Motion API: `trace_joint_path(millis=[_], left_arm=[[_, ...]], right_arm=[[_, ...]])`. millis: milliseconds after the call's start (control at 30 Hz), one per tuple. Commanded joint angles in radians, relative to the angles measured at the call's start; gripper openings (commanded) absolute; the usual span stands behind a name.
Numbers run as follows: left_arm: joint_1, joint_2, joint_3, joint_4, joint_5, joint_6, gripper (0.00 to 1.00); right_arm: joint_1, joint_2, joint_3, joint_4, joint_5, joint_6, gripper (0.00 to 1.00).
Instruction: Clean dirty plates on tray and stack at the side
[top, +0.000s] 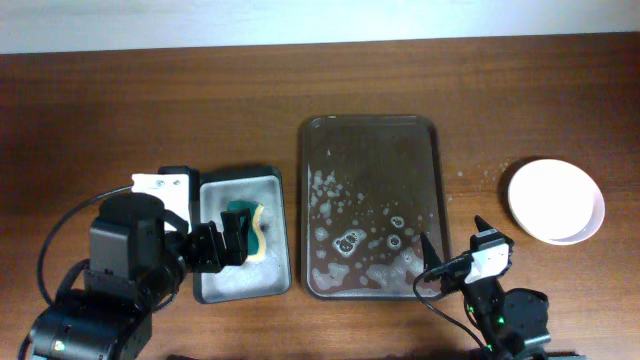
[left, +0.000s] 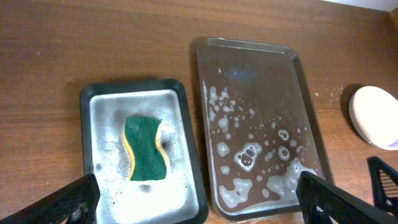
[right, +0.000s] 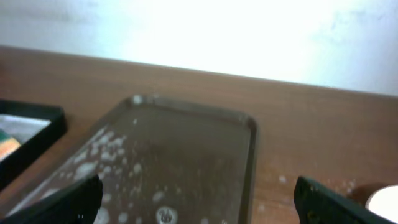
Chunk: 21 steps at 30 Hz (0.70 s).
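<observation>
Currently: tray (top: 437, 190) sits mid-table, holding only suds. Plates (top: 555, 200) are stacked by the right edge. Left gripper (top: 238, 240) hangs over the sponge (top: 252, 228) in the small black tray (top: 283, 230), fingers spread. Right gripper (top: 452, 234) sits near the robot-side edge, fingers spread, empty.

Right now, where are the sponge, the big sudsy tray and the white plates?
sponge (left: 147, 146): left wrist view, green top face.
tray (top: 372, 150): overhead view, bare far part of its floor.
plates (top: 556, 198): overhead view, centre of the top plate.
</observation>
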Motion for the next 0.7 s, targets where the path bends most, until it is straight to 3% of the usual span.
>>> trace_joint_path(millis=[0,667], left_arm=[[0.002,-0.005,0.01,0.002,-0.01,0.023,0.99],[0.002,-0.022,0.005,-0.006,-0.011,0.023,1.0]], right_arm=[[0.009,-0.011,-0.087,0.154,0.008,0.001,0.99],[0.009,-0.011,-0.084,0.14,0.008,0.001,0.99]])
